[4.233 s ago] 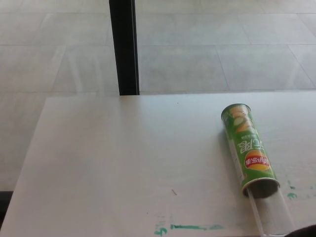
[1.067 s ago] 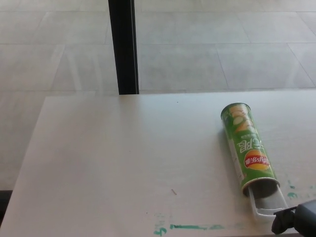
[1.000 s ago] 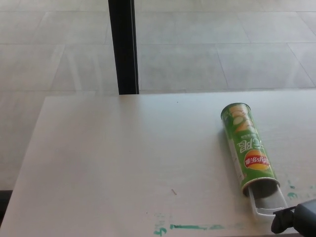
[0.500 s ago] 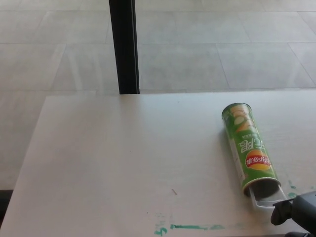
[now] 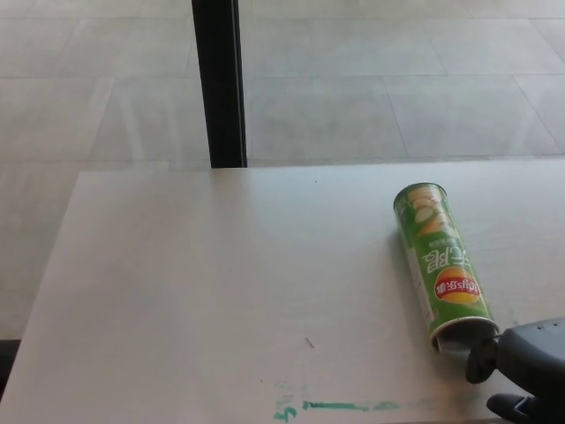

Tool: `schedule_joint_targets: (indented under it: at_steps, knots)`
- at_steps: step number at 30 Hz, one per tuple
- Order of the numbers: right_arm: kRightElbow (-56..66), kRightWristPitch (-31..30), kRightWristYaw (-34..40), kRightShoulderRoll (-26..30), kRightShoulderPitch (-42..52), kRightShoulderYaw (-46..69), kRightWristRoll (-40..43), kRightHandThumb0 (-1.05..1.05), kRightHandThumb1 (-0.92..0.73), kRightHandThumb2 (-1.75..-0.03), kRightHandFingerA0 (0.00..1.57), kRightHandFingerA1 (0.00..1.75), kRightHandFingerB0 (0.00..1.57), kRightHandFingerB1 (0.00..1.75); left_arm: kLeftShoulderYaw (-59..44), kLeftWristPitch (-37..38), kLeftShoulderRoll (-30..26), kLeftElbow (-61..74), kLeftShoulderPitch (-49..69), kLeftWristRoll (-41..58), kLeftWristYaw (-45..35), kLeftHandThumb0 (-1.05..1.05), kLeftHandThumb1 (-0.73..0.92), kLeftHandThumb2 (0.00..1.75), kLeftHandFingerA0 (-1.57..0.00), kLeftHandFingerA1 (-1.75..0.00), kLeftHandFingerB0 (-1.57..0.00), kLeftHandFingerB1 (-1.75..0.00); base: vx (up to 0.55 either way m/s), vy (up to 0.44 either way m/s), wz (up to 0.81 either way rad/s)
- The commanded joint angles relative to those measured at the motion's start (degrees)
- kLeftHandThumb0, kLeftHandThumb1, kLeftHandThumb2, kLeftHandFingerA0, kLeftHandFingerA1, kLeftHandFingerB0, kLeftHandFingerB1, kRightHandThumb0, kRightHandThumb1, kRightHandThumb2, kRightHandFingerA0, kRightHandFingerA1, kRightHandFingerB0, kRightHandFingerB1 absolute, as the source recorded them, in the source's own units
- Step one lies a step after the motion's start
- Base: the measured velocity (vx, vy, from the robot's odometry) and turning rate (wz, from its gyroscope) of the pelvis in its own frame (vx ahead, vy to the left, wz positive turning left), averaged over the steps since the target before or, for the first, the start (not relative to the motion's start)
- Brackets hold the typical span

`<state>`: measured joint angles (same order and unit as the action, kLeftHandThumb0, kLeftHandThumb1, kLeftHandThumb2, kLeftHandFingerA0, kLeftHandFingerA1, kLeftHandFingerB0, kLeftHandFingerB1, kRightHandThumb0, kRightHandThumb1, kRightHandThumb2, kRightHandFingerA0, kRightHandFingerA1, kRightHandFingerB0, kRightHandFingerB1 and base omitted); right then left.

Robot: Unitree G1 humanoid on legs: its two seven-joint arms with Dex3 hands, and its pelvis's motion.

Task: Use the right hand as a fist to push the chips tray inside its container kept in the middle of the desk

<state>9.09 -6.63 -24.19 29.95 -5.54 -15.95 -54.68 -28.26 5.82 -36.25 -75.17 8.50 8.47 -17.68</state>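
Chips container (image 5: 442, 261): green can, lying on its side, right part of frame, on the desk (image 5: 221, 291); closed end toward upper frame, open mouth toward lower right. Chips tray (image 5: 452, 344): clear plastic, now almost wholly inside the can; only a thin pale sliver shows at the mouth, lower right. Change: 4.2 s ago the tray stuck out a long way toward the bottom edge; 1.1 s ago abt half that; 0.5 s ago a short lip; now nearly flush. The can sits in much the same spot and angle, so the push went into the tray, not into sliding the can. Task reading: push looks close to done; maybe a last nudge left, can't confirm tray is fully seated since the mouth is partly hidden by the hand. Right hand (image 5: 528, 367): black, lower right corner of frame, has come up from the bottom edge to sit right against the can's mouth; a rounded knuckle-like part is touching or just beside the rim. Bunched like a fist, holding nothing. Wrist/forearm cut off by frame edge. Left hand: not in view. Other: green marker smears (image 5: 344, 406) on desk near bottom centre; black post (image 5: 219, 84) upper left-centre, behind desk; tiled floor (image 5: 397, 79) beyond.
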Motion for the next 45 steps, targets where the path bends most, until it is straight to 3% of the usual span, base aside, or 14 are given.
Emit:
schedule_joint_targets:
  at_steps: [1, 2, 9, 10, 11, 12, 13, 20, 25, 28, 36, 37, 38, 45]
  knots:
    - [-1.7, -1.3, 1.8, -1.8, -2.6, -1.3, -1.0, -0.62, -0.77, -0.63, 0.80, 1.01, 0.54, 0.44, -0.2, 0.0, -0.9, -0.3, -0.1, 0.7, 0.2, -0.67, 0.77, 0.63, -0.52, -0.56, -0.41, -0.42, 0.00, 0.000, 0.00]
    - [-2.5, -1.9, 1.3, -2.2, -3.4, -1.8, -1.4, -0.61, -0.77, -0.63, 0.81, 0.96, 0.54, 0.43, 0.2, 0.4, -1.0, -0.1, 0.1, 0.4, -0.3, -0.68, 0.63, 0.99, -0.43, -0.62, -0.31, -0.53, 0.00, 0.000, 0.00]
    - [-5.1, -2.9, 2.3, -2.6, -6.4, -2.4, -2.3, -0.60, -0.75, -0.63, 0.77, 1.10, 0.52, 0.45, -0.7, -0.1, -0.6, -0.4, 0.3, 1.3, -0.1, -0.68, 0.76, 0.63, -0.53, -0.54, -0.39, -0.42, 0.00, 0.000, 0.00]
    - [-5.5, -2.7, 2.1, -2.5, -6.9, -2.3, -2.0, -0.59, -0.63, -1.02, 0.75, 0.94, 0.45, 0.60, -1.3, -0.7, -0.6, -0.4, 0.1, 1.9, -0.4, -0.67, 0.75, 0.62, -0.52, -0.54, -0.39, -0.42, 0.00, 0.000, 0.00]
    - [-5.6, -2.6, 2.2, -2.3, -7.1, -2.3, -1.9, -0.60, -0.76, -0.63, 0.69, 0.94, 0.52, 0.45, -0.5, -0.1, -0.8, 0.0, 0.6, 1.1, -0.5, -0.68, 0.77, 0.63, -0.50, -0.53, -0.39, -0.42, 0.00, 0.000, 0.00]
    - [-5.7, -2.4, 2.8, -2.3, -7.1, -2.0, -1.6, -0.61, -0.76, -0.63, 0.69, 0.96, 0.52, 0.46, -0.1, 0.2, -0.7, 0.1, 0.8, 0.7, -0.3, -0.69, 0.61, 0.98, -0.44, -0.61, -0.33, -0.53, 0.00, 0.000, 0.00]
    - [-6.0, -2.4, 2.7, -2.2, -7.5, -2.0, -1.4, -0.61, -0.76, -0.63, 0.69, 0.97, 0.51, 0.46, -0.1, 0.0, -0.7, 0.2, 0.8, 0.8, -0.3, -0.66, 0.77, 0.63, -0.50, -0.55, -0.39, -0.41, 0.00, 0.000, 0.00]
    - [-6.2, -3.0, 1.6, -1.8, -9.2, -1.9, -1.9, -0.63, -0.77, -0.63, 0.74, 1.17, 0.48, 0.42, -0.3, -0.1, -0.6, -0.4, 0.7, 1.0, 0.4, -0.66, 0.76, 0.62, -0.53, -0.56, -0.39, -0.41, 0.00, 0.000, 0.00]
    - [-5.4, -2.9, 1.8, -1.2, -9.4, -2.1, -2.9, -0.64, -0.77, -0.64, 0.77, 1.32, 0.48, 0.42, 0.5, 0.7, -0.7, 0.1, 1.3, 0.8, -0.3, -0.65, 0.62, 0.99, -0.42, -0.61, -0.32, -0.54, 0.00, 0.000, 0.00]
    - [-4.5, -2.6, 1.6, -1.3, -8.4, -1.5, -1.4, -0.63, -0.76, -0.63, 0.76, 1.19, 0.50, 0.44, 0.4, 0.3, -0.8, 0.0, 1.2, 1.0, 0.0, -0.64, 0.77, 0.63, -0.50, -0.54, -0.38, -0.40, 0.00, 0.000, 0.00]
    - [2.9, -2.2, -4.6, 0.6, -3.2, 0.3, 3.2, -0.61, -0.77, -0.63, 0.77, 0.81, 0.53, 0.42, 0.2, 0.6, -0.6, -0.1, 1.3, 1.3, -0.2, -0.65, 0.79, 0.63, -0.49, -0.56, -0.37, -0.42, 0.00, 0.000, 0.00]
    - [5.0, -2.1, -7.0, 1.1, -1.9, 1.2, 5.6, -0.62, -0.77, -0.63, 0.78, 0.82, 0.56, 0.42, 0.2, 0.8, -0.6, 0.1, 1.5, 1.5, -0.3, -0.67, 0.63, 0.99, -0.43, -0.63, -0.31, -0.53, 0.00, 0.000, 0.00]
    - [6.5, -2.4, -8.6, 1.6, -1.1, 1.5, 6.7, -0.63, -0.77, -0.63, 0.77, 0.81, 0.56, 0.41, 0.4, 1.0, -0.7, 0.2, 1.6, 1.3, -0.3, -0.66, 0.79, 0.63, -0.48, -0.55, -0.38, -0.41, 0.00, 0.000, 0.00]
    - [16.9, -4.3, -15.9, 4.4, 4.8, 5.0, 11.8, -0.62, -0.77, -0.63, 0.74, 0.75, 0.56, 0.40, 0.0, 0.9, -0.8, 0.2, 1.6, 1.7, -0.4, -0.66, 0.78, 0.63, -0.51, -0.56, -0.39, -0.42, 0.00, 0.000, 0.00]
